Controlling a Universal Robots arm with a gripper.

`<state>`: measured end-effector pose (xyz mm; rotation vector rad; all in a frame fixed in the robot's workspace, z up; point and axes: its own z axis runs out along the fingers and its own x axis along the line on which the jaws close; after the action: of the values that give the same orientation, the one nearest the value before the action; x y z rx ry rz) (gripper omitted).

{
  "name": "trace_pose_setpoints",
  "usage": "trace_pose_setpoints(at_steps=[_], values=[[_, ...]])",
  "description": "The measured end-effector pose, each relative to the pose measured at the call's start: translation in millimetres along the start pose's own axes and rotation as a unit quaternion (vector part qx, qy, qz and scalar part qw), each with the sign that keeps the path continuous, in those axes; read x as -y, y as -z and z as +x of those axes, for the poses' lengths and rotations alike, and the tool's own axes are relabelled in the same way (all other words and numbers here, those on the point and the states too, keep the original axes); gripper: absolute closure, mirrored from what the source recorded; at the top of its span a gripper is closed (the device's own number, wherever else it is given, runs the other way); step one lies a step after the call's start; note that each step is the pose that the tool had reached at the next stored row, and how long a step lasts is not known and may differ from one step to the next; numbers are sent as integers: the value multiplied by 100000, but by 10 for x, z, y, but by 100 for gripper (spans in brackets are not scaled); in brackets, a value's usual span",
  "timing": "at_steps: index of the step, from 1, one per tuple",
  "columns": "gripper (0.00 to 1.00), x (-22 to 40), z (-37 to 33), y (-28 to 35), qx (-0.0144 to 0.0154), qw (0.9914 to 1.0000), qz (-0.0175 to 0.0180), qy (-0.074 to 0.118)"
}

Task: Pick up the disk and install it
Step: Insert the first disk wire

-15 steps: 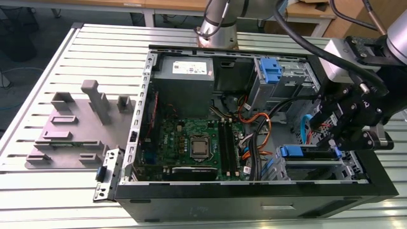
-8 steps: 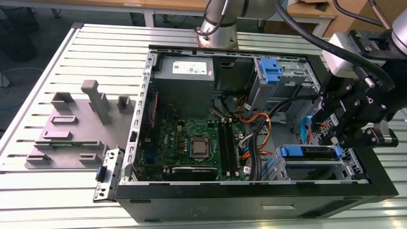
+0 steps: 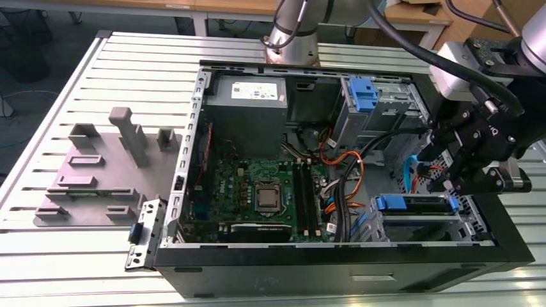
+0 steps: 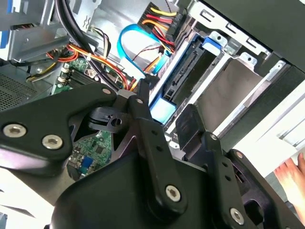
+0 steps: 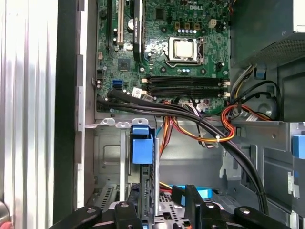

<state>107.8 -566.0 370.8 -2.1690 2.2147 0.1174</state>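
Note:
The disk (image 3: 413, 204) stands on edge in the lower drive cage at the case's front corner, on the exterior view's right, with blue rails along its sides. My gripper (image 3: 448, 182) hovers just over its outer end. In the second wrist view the disk (image 4: 190, 71) runs along the cage, and its light blue end tab sits between the spread black fingers (image 4: 143, 112) of the gripper (image 4: 164, 117). Neither finger visibly presses on it. In the first wrist view the disk (image 5: 143, 143) appears edge-on above the gripper (image 5: 162, 198). The gripper is open.
The open computer case (image 3: 341, 256) holds a grey power supply (image 3: 247, 96), a green motherboard (image 3: 265, 185), a bare blue bracket (image 3: 362, 96) and bundled cables (image 3: 341, 173) close to the cage. A grey fixture plate (image 3: 94, 173) lies beside the case. A person's hand (image 4: 290, 171) rests nearby.

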Motion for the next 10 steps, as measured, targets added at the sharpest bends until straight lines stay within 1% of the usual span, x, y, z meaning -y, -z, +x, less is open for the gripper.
trace_pose_setpoints(at_steps=[5,10], values=[[51,-1,-25,-17,17,99999,446,-10],[51,0,-28,-45,9,99993,1166,-6]])
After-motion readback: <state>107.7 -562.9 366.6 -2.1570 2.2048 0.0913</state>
